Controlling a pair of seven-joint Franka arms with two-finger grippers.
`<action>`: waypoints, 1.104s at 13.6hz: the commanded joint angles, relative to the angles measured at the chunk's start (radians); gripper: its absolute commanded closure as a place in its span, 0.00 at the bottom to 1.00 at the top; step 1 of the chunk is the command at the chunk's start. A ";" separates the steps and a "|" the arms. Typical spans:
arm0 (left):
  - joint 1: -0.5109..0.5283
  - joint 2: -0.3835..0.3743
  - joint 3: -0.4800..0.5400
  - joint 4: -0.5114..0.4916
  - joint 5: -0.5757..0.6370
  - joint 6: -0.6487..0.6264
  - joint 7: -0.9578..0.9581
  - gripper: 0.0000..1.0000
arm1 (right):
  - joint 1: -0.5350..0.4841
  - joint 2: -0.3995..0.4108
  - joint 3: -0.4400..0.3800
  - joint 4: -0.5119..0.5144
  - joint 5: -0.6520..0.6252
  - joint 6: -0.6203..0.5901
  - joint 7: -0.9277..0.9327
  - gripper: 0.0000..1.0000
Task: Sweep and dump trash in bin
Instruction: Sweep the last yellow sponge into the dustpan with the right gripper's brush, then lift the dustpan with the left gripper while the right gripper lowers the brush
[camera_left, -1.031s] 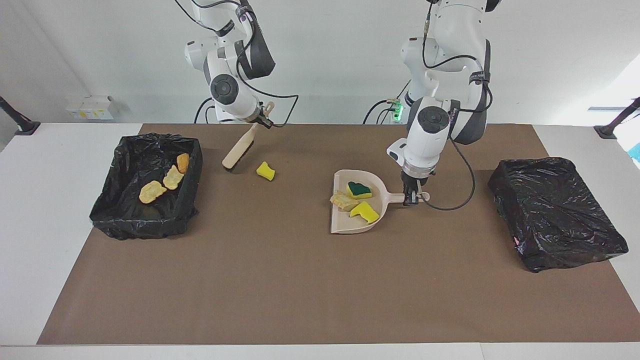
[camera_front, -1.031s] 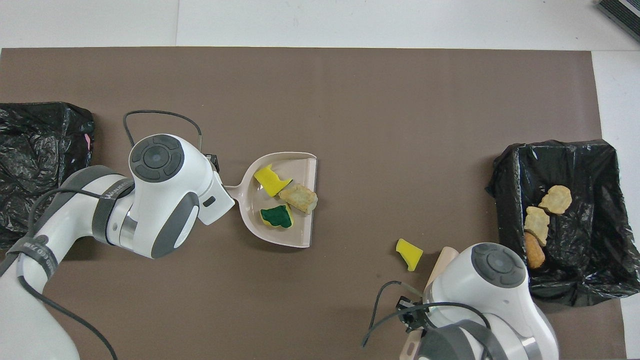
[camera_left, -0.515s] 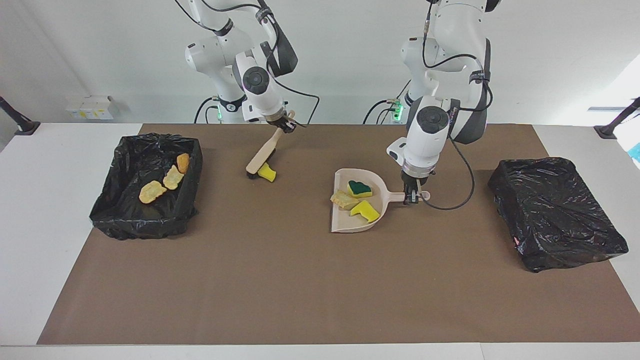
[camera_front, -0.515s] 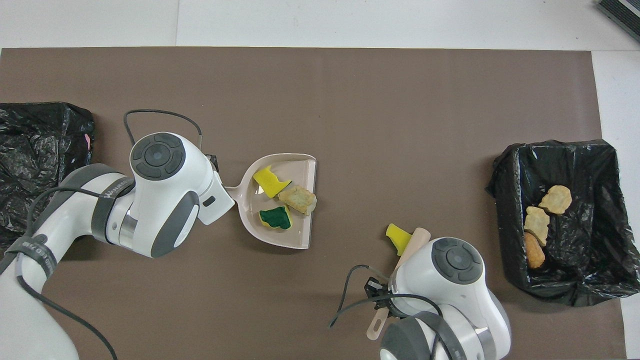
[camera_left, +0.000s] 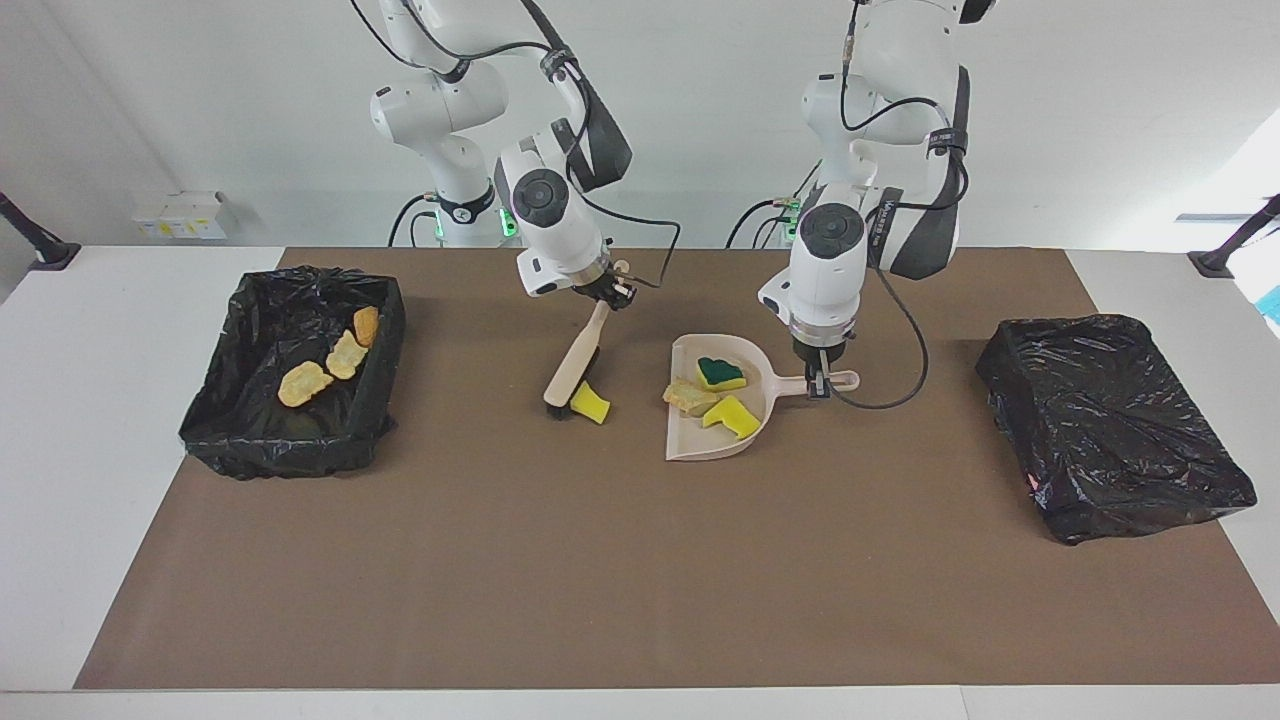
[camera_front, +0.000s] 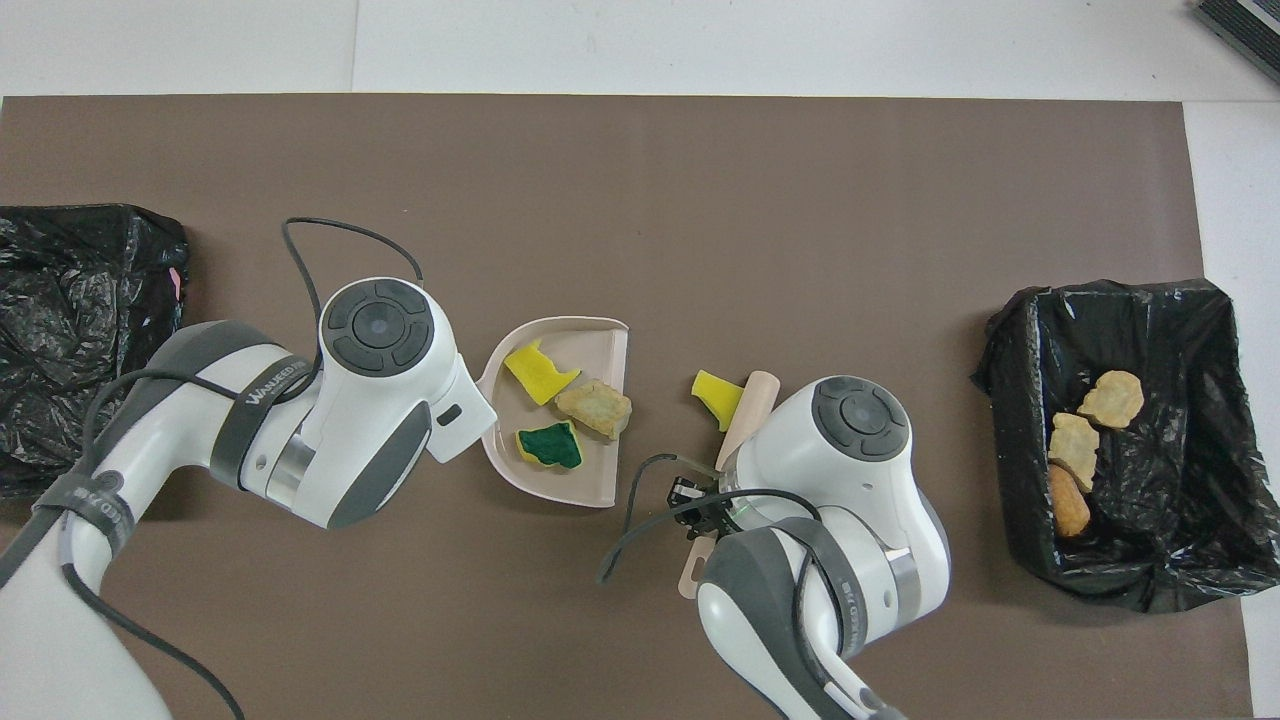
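The beige dustpan (camera_left: 700, 440) lies flat mid-table, and my left gripper (camera_left: 820, 388) is shut on its handle. In the pan lie a green-topped sponge piece (camera_left: 720, 373), a tan bread-like chunk (camera_left: 688, 397) and a yellow sponge piece (camera_left: 733, 417). My right gripper (camera_left: 612, 292) is shut on the handle of the brush (camera_left: 572, 370), whose head rests on the mat. A loose yellow sponge piece (camera_left: 590, 403) (camera_front: 718, 395) touches the brush head, a short gap from the pan's open mouth (camera_front: 620, 400). The bin (camera_left: 280, 450), lined with a black bag, holds three tan chunks (camera_left: 305, 383).
A flat box wrapped in black plastic (camera_left: 1110, 425) sits at the left arm's end of the table. The bin (camera_front: 1020, 330) stands at the right arm's end. A brown mat (camera_left: 640, 580) covers the table, bare on the part farthest from the robots.
My right arm has swept the brush toward the dustpan and pushed the loose yellow sponge piece along with it. The left arm has held the dustpan almost still.
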 joint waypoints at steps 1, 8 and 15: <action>-0.028 -0.014 0.007 0.005 0.040 -0.019 -0.067 1.00 | 0.012 0.089 0.006 0.046 0.043 0.064 -0.226 1.00; -0.003 -0.015 0.005 -0.033 0.038 0.078 -0.049 1.00 | 0.063 0.207 0.021 0.239 0.101 0.061 -0.339 1.00; 0.100 -0.006 0.002 -0.047 -0.153 0.159 0.151 1.00 | 0.061 0.199 0.020 0.327 0.090 -0.072 -0.279 1.00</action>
